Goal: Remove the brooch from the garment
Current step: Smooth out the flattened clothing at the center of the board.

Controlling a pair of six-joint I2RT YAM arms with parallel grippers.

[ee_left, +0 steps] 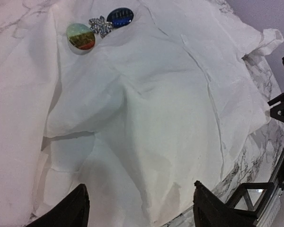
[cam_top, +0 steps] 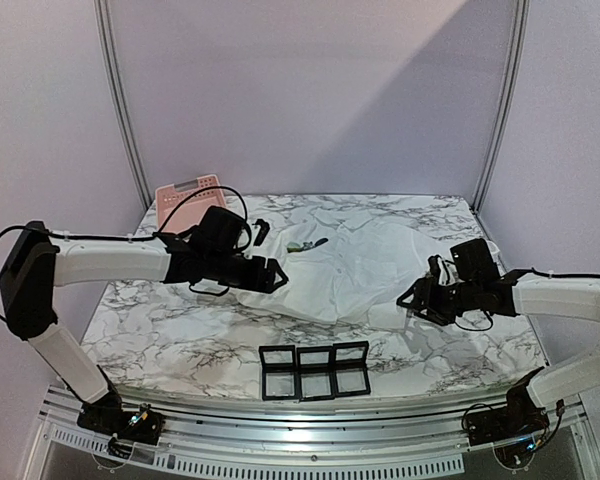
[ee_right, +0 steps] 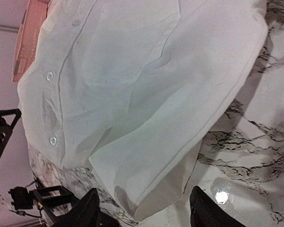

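**Approaching the brooch from the left side**

Beginning at the left: seeing the pink basket (cam_top: 185, 195) at the far corner of the bench (cam_top: 160, 330), well apart from the work. Next, finding the left tool (cam_top: 270, 275) hovering over the near left part of the garment (cam_top: 355, 270), with both fingers (ee_left: 80, 208) standing apart and clamping nothing, only white cloth below the gap. Locating the brooch (ee_left: 100, 26) on the garment, ahead of this tool toward the far side and slightly to the right in the top view. In the wrist view, finding it high and to the left of the gap. Noting its long axis: two oval stones with a silver piece between, running nearly left to right, a little tilted. Judging the left tool as clearly the nearer one, probably needing to go forward and set the fingers across this axis. Moving to the right: finding the right tool (cam_top: 412, 300) low at the near right hem of the garment, also apart, straddling the hem edge without pinching it, as far as visible. Expecting the thin cloth to lift together with the brooch unless held down.
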